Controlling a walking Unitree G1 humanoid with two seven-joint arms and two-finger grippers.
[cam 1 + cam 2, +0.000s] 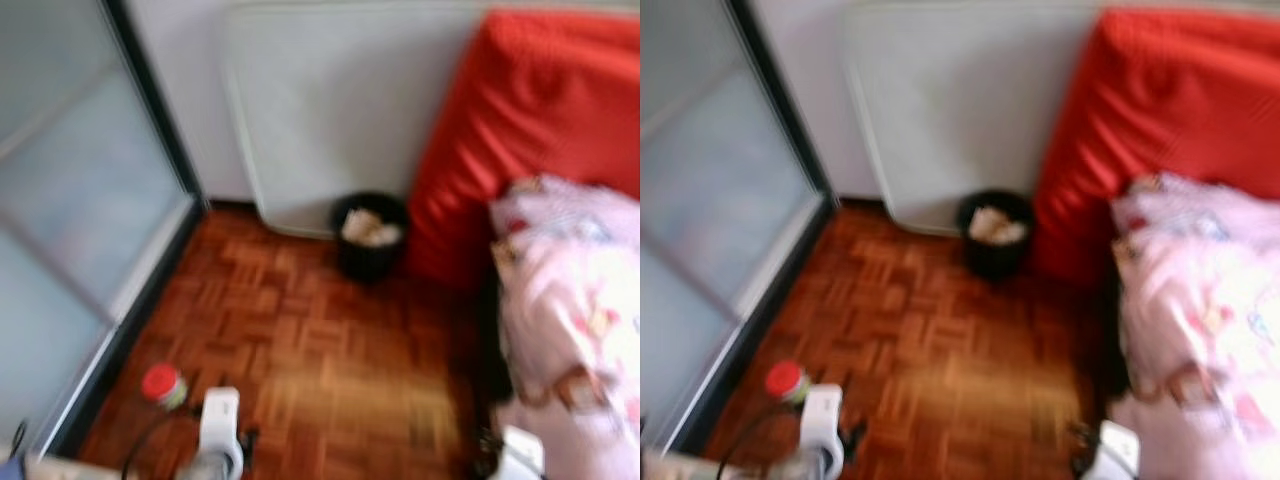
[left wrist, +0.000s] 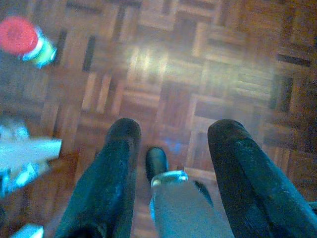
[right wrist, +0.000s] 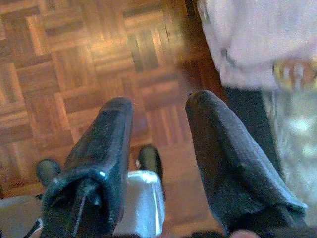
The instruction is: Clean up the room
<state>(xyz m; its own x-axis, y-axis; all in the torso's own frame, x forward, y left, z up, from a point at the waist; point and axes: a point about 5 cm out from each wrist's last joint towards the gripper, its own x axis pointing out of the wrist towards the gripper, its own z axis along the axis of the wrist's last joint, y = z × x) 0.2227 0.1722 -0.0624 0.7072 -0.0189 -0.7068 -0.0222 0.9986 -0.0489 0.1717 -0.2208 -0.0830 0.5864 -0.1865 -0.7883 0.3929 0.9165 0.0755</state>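
- Left eye view, taken from its left edge: a frosted sliding door [image 1: 80, 200] with a dark frame runs along the parquet floor [image 1: 330, 350]; near its foot stands a small bottle with a red cap [image 1: 162, 384], upright as far as the blur allows, and not yet picked up.
- Just beside that bottle, low in the frame, is the left arm [image 1: 218, 430]; from the wrist view the left gripper [image 2: 171, 144] hangs over bare floor with its two fingers spread well apart and nothing between them; the bottle sits off to one side of it, apart from both fingers.
- Further along, against the white panel [image 1: 330, 110], stands a black bin [image 1: 370, 235] that already has pale crumpled litter in it; it seems the likely place for the bottle, so the tidying looks to be at an early or middle stage, with this item at least left to do.
- On the right lie a red mattress [image 1: 540, 130] and a pink patterned quilt [image 1: 580, 300].
- Lowest right, the right gripper [image 3: 158, 129] hovers above the floor beside the quilt's edge; its fingers are parted and it holds nothing.
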